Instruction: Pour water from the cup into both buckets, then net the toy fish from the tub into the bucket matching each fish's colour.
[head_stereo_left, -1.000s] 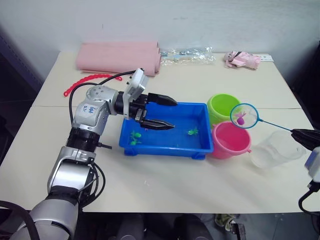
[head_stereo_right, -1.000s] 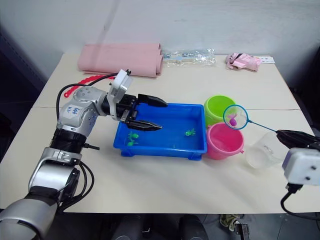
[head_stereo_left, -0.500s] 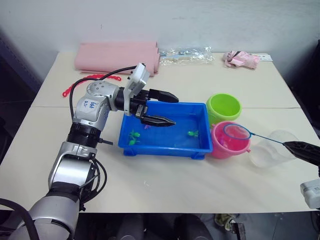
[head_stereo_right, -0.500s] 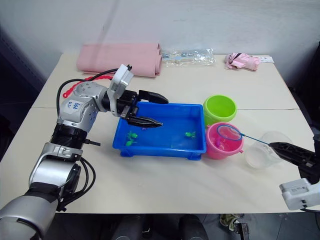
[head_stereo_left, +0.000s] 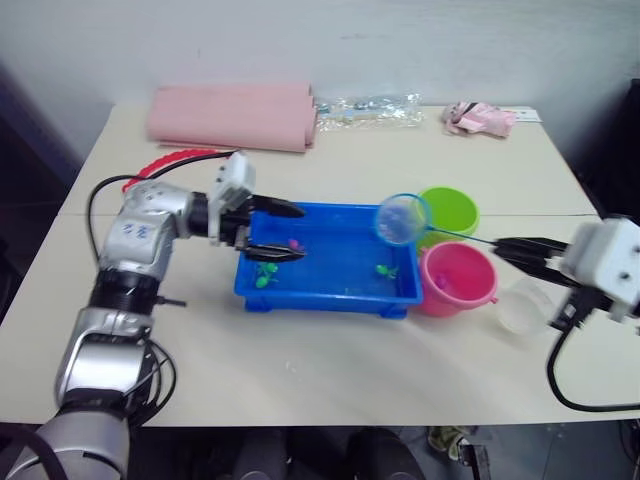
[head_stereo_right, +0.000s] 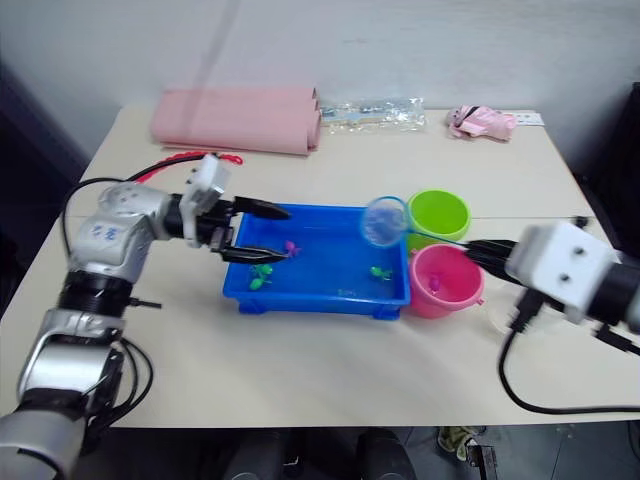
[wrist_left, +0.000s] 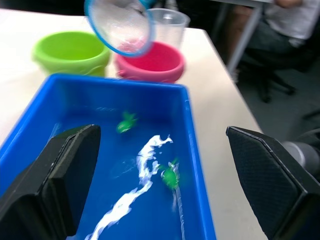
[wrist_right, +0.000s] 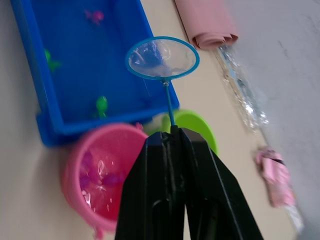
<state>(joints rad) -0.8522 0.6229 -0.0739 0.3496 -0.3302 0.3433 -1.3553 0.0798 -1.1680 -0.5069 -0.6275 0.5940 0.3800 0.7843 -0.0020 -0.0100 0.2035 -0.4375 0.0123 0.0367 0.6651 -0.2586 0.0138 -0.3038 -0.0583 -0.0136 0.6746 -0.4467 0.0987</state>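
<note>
The right gripper (wrist_right: 172, 137), fingers clamped on the thin handle's end, holds the net (head_stereo_left: 403, 218) above the tub's (head_stereo_left: 330, 297) right end; light, whippy, best gripped there; left gripper (head_stereo_left: 283, 232) hangs open over the tub's left end.

A rolled pink cloth (head_stereo_left: 232, 114) lay at the far edge of the worktop (head_stereo_left: 330, 375). Just beside it sat a clear plastic bag (head_stereo_left: 368, 105), then a small pink toy (head_stereo_left: 480, 118). A red beaded chain (head_stereo_left: 170, 160) curved near the cloth.
</note>
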